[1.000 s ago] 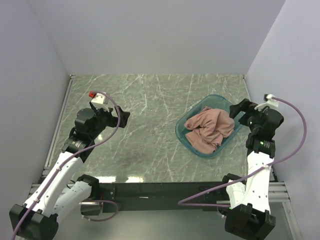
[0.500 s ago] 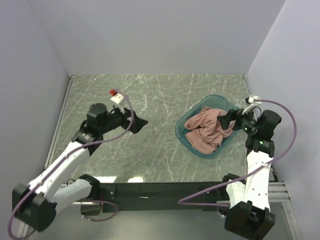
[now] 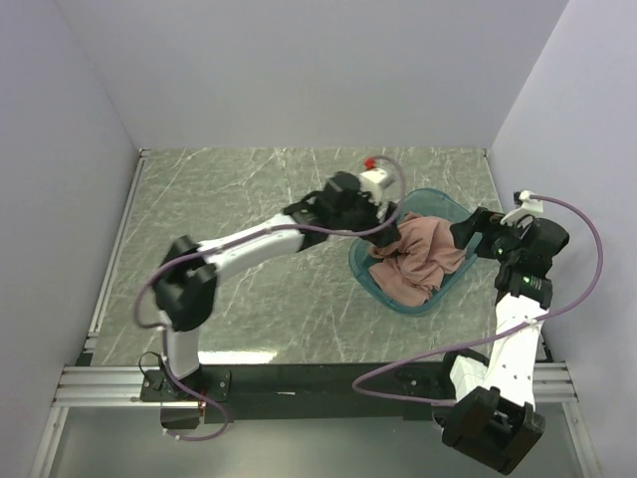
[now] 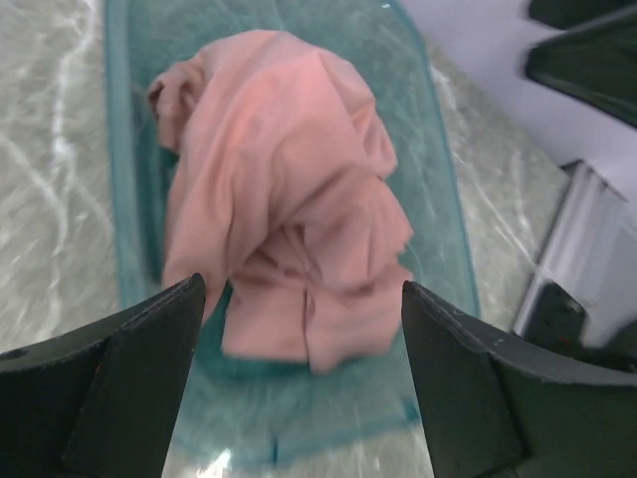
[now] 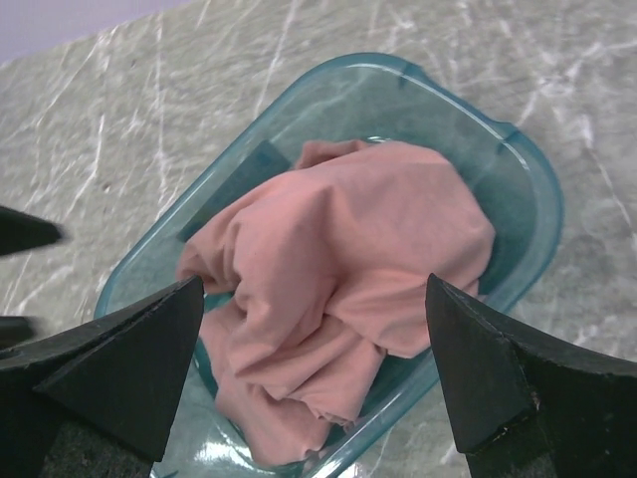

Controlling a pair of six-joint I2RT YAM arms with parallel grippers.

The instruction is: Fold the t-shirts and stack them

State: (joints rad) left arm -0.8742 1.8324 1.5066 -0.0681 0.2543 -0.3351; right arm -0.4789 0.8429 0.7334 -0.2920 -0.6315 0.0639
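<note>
Left gripper [image 4: 301,289] and right gripper [image 5: 314,284], both spread wide and holding nothing, over a tub.
The left gripper hangs above the far-left end of the translucent teal plastic tub [image 3: 370,282] and looks the nearer; the right waits at its right side. Between them a crumpled dusty-pink cotton t-shirt [image 3: 418,261] heaps inside, running far right to near left. No print or writing shows.

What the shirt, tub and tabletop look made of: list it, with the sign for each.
T-shirt: soft matte pink knit, likely cotton; it slumps in loose folds.
Tub: translucent teal plastic, glossy; see-through walls, glints on the rim.
Table: polished grey-green marble look, white veins, reflections; stone or laminate, cannot tell.
</note>
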